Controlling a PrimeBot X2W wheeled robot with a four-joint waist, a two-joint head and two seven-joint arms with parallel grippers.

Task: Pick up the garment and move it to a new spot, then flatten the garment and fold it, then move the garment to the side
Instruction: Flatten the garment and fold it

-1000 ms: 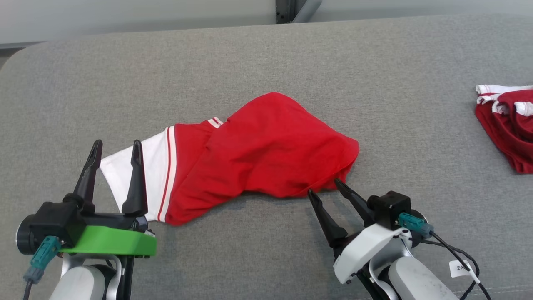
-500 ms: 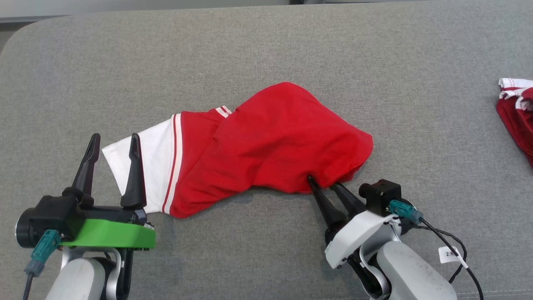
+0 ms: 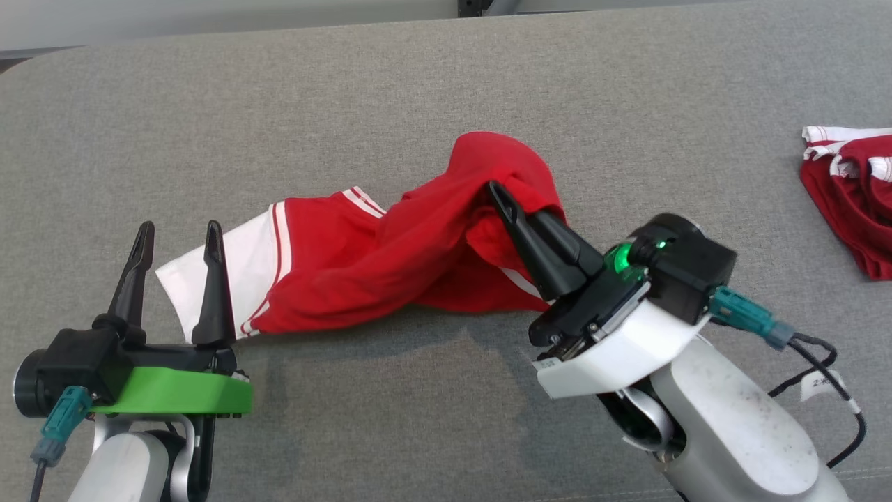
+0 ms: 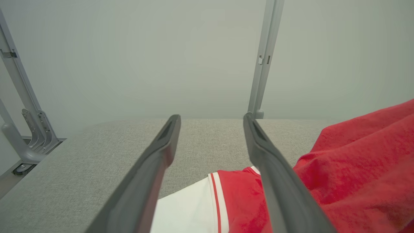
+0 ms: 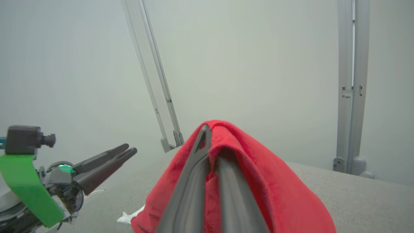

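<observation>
Hanging at about 8 o'clock in the head view, the left gripper [image 3: 179, 227] holds its two fingers wide apart, tips over the white end of the garment [image 3: 348, 258]; whether they touch the cloth I cannot tell. At 4 o'clock the right gripper [image 3: 496, 188] reaches toward the centre, fingers pressed together and clamped on a fold of red cloth, which rises in a peak around the tips and drapes over them. The garment lies across the middle of the grey fabric surface [image 3: 418, 77], its white, red-striped end toward 9 o'clock and its bunched red bulk at the centre. Open surface runs in front of it, beyond it toward 12 o'clock, and on toward 3 o'clock. A second red and white garment [image 3: 847, 202] lies crumpled at the 3 o'clock edge, well apart. Past the far edge, grey metal posts [image 5: 158, 94] stand against a pale wall.
</observation>
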